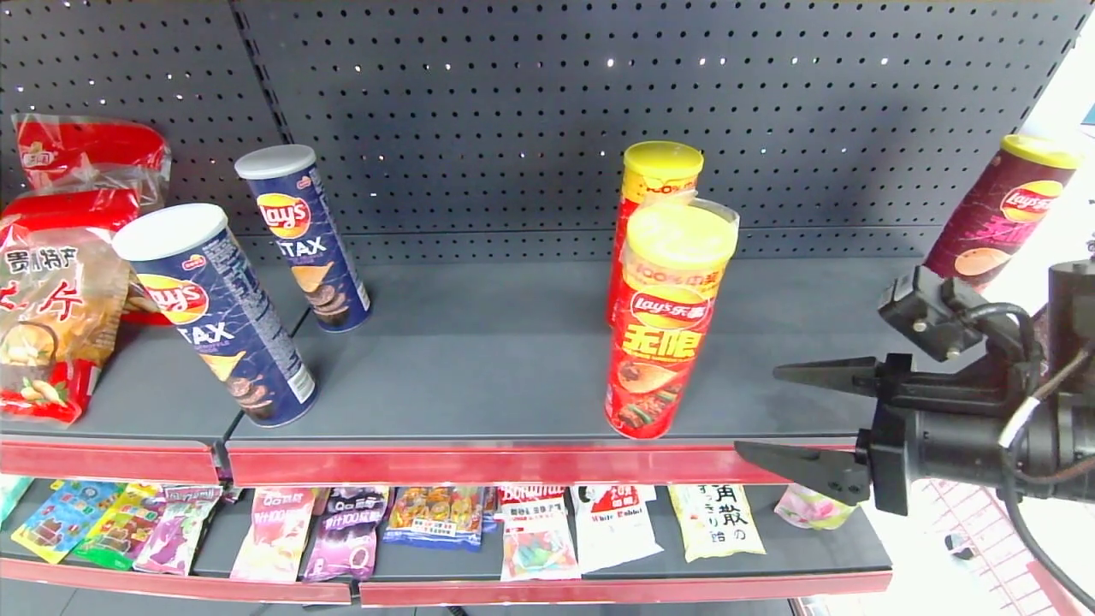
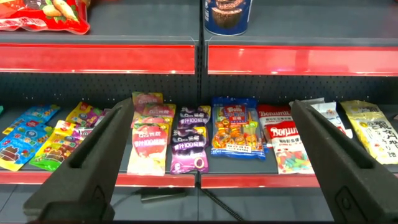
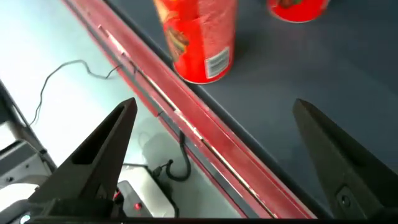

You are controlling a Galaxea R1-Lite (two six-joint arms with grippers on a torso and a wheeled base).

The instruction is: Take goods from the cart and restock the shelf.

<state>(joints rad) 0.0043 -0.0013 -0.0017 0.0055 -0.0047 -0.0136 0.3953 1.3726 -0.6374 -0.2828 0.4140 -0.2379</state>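
On the grey shelf (image 1: 479, 376) a red chip can with a yellow lid (image 1: 667, 321) stands near the front edge, a second red can (image 1: 654, 184) behind it. The front can's base (image 3: 202, 43) lies ahead of my right gripper (image 3: 214, 162). That right gripper (image 1: 778, 419) hangs open and empty at the shelf's right front edge, to the right of the front can. Two dark blue cans (image 1: 218, 312) (image 1: 304, 235) stand on the left. A maroon can (image 1: 1001, 210) leans at the far right. My left gripper (image 2: 208, 162) is open and empty, facing the lower shelf's snack packets (image 2: 186, 140).
Red snack bags (image 1: 60, 282) fill the shelf's left end. A red price strip (image 1: 479, 462) runs along the shelf front. The lower shelf (image 1: 804, 547) carries several flat candy packets. Bare shelf lies between the blue cans and the red cans. A cable (image 3: 68, 68) lies on the floor.
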